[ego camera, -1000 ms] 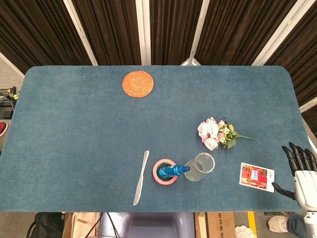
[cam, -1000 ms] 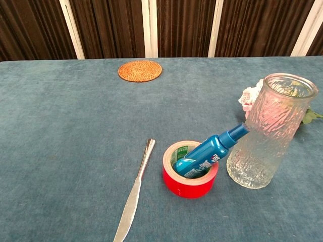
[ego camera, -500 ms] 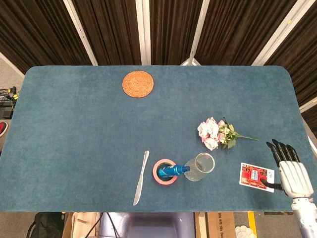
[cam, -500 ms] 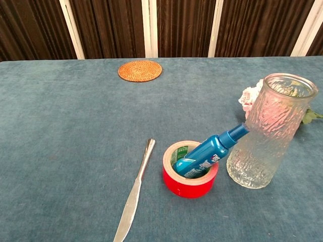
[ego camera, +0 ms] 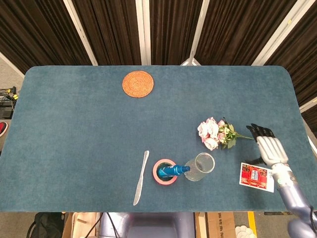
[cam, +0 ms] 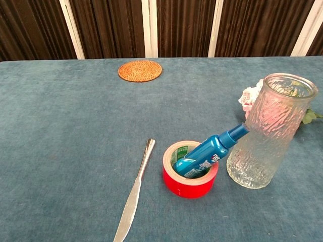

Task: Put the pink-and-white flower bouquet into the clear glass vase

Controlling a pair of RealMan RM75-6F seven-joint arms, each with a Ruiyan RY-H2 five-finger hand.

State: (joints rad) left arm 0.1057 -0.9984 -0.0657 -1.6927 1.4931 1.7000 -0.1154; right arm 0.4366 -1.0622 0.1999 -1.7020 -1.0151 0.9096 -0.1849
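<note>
Moved: right hand [ego camera: 266, 147] up-table to stem tip | fingers spread, holding nothing | bouquet [ego camera: 218, 134] flat on table, just behind vase [ego camera: 200, 166] | risk: grabbing thin stem end, heavy blooms droop, miss vase

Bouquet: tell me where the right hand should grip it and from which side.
Probably the green stem of the bouquet, come at from the right. It lies flat, blooms toward the left, the stem tip toward the right hand, which is open just beyond it. Gripping there spares the blooms and leaves the stem end ready to tip into the vase.
</note>
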